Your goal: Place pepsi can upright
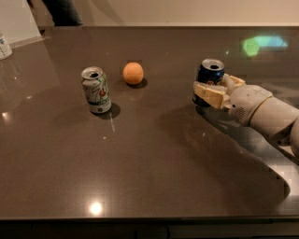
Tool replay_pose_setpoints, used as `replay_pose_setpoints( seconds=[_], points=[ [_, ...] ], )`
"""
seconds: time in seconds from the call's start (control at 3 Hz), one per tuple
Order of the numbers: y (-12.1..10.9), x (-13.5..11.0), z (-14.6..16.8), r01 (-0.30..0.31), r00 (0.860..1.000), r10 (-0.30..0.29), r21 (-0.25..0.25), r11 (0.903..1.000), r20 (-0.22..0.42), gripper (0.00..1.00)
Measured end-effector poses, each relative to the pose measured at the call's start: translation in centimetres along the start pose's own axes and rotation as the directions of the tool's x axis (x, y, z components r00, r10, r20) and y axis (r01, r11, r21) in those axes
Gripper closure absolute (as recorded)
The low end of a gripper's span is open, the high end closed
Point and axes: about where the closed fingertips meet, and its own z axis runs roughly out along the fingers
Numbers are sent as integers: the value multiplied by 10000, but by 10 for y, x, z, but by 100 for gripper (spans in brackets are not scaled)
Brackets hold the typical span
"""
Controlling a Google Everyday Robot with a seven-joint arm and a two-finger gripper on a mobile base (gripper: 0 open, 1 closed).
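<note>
The pepsi can (210, 73), dark blue with a silver top, stands upright on the dark table (154, 154) at the right. My gripper (219, 88) reaches in from the right and is opening around the can's lower half. One cream finger (209, 95) lies across the can's front and the other finger (235, 80) sits behind it. The can's base is partly hidden by the front finger.
A pale green-and-white can (96, 90) stands upright at the left. An orange ball (133, 73) lies between the two cans, further back. A white object (4, 46) sits at the far left edge. A person's legs (63, 11) show beyond the table.
</note>
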Motion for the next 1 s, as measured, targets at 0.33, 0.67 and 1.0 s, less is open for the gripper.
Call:
replay_pose_setpoints(
  seconds=[0.33, 0.67, 1.0],
  points=[
    [4, -5, 0, -59, 10000, 59, -120, 9999, 67, 60],
    [7, -10, 0, -151, 9998, 155, -226, 9996, 158, 37],
    [9, -13, 0, -200, 9995, 207, -320, 9993, 219, 13]
  ],
)
